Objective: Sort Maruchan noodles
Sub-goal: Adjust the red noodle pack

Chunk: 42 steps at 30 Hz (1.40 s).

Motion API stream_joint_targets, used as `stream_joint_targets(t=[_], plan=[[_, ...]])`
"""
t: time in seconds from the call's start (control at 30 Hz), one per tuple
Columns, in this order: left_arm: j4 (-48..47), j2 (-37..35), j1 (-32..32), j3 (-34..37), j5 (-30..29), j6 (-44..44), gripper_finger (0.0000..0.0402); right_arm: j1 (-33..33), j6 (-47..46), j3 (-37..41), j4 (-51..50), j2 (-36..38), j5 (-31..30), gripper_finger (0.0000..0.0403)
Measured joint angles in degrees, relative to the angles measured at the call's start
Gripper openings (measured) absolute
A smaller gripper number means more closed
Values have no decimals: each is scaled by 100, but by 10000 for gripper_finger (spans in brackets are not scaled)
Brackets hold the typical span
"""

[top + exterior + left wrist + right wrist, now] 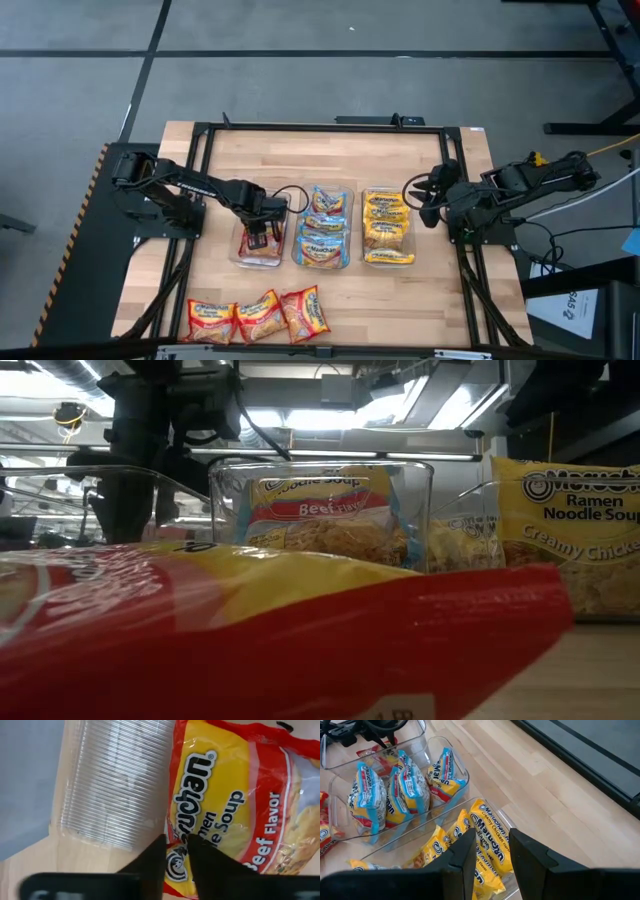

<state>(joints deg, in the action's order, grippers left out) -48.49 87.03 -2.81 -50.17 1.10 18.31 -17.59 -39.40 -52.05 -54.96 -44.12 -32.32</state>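
The table [340, 150] carries 3 clear tubs in a row. The left tub [243, 255] holds a red-orange beef packet [262, 248]; the middle tub [322, 228] holds blue-trimmed packets [322, 245]; the right tub [388, 228] holds yellow packets [387, 232]. 3 more red-orange packets [258, 317] lie loose along the front edge, well apart from the tubs.

The left gripper [259, 236] is down in the left tub, its fingers [152, 857] narrowly apart and straddling the packet's edge; whether they clamp it cannot be told. The right gripper [424, 203] waits just beside the right tub, fingers slightly apart and holding nothing.

Handling, as judged: each packet is light, its film slick and crinkly, its noodle block brittle. Grip a crimped edge rather than the flat face.

The left wrist view alone shows finger placement on the packet; the high view alone shows the whole loose row.
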Motion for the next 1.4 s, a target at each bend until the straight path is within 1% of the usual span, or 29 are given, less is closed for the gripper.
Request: stream_joint_targets(t=[0.1,0.2,0.27,0.37,0.47,0.73,0.93,1.07,1.4], plan=[[-2,0,0,0,-12,3,19,0,0,0,0,0,0,115],[-3,-1,4,0,-33,9,4,0,2,0,-2,0,-7,115],[-96,-1,4,-43,-76,43,2,-1,2,0,-18,0,-9,115],[-510,-1,-2,-335,-199,50,1,0,2,0,-85,0,-11,115],[-1042,-1,-52,-726,-485,-57,1,0,4,0,-107,1,-11,115],[-1638,-3,-200,-1683,-1145,-87,0,-2,4,0,-240,2,-17,115],[-2232,-7,-262,-2264,-1811,-87,0,-1,6,0,-245,1,-20,115],[-2212,-7,-259,-2317,-2116,-87,0,0,7,0,-245,2,-22,115],[-2081,-7,-260,-2012,-2572,-87,0,-2,4,0,-223,2,-22,115]])
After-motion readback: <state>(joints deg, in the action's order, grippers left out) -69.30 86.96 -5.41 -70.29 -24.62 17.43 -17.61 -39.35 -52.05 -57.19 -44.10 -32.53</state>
